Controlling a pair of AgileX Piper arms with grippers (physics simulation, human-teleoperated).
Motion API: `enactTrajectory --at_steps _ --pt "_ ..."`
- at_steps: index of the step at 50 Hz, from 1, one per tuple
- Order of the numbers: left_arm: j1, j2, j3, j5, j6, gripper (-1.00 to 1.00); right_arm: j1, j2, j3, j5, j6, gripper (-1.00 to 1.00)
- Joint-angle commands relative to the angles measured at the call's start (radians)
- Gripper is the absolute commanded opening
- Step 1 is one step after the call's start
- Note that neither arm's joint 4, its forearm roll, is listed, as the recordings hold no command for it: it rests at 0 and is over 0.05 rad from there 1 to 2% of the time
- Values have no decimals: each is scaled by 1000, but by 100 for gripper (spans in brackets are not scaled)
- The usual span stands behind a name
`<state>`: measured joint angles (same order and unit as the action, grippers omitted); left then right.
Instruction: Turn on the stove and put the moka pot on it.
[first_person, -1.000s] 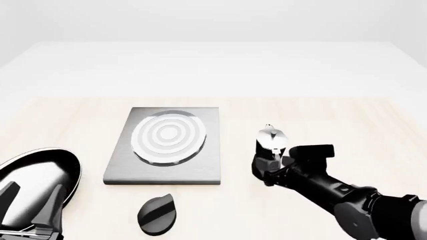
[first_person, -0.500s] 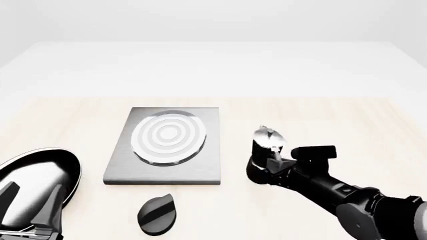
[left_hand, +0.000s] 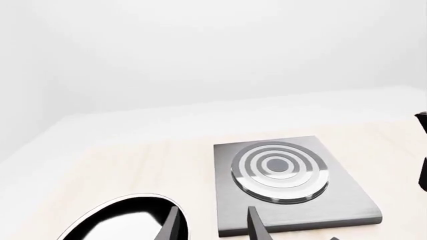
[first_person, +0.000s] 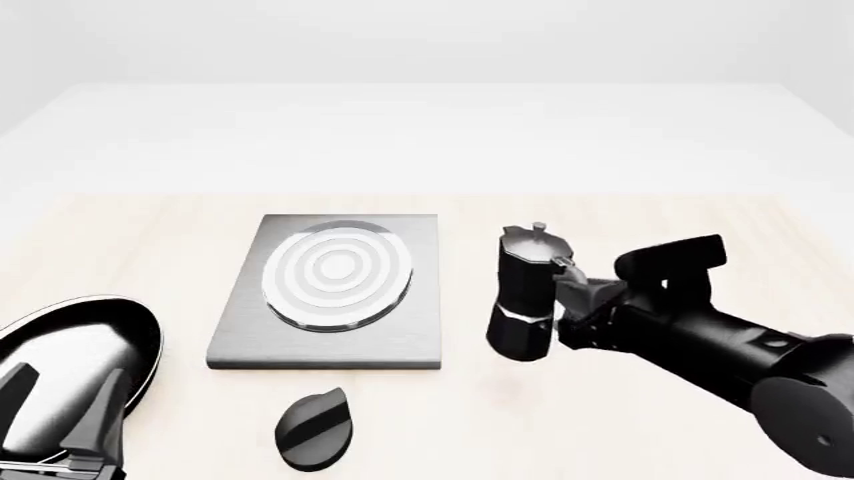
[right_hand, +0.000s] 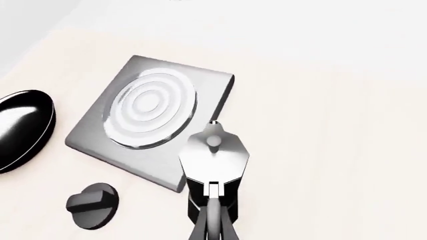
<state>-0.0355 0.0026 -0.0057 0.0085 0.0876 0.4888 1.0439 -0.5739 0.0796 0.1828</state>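
Moka pot (first_person: 525, 295) lifted upright, right gripper (first_person: 577, 300) clamped — knob (right_hand: 93, 205) unturned.

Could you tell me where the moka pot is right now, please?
In the front view the moka pot sits right of centre, just beside the stove's right edge and clear of its burner, held upright by the right gripper at its handle side.

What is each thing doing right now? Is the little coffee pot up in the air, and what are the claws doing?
Small moka pot with black base and shiny silver top: upright, lid shut, held beside the stove, seemingly lifted.
Flat square grey metal stove slab: flat on the table, ring burner bare.
Black oval knob: lying on the table, untouched.
Glossy black frying pan: sitting empty.
Right claw: shut on the pot's handle.
Left claw: open, holding nothing.
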Motion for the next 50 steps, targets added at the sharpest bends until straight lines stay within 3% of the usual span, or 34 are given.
enactTrajectory --at_steps 1,11,21,50 --pt "-1 -1 0 -1 -1 100 56 -62 -153 180 -89 -100" --pt "0 -1 1 -2 -3 100 108 -16 -284 248 -144 -100" --pt "0 -1 1 -2 -4 100 126 45 -366 248 -170 -100" --pt "11 -1 3 -4 6 100 174 301 -514 55 -201 -100"
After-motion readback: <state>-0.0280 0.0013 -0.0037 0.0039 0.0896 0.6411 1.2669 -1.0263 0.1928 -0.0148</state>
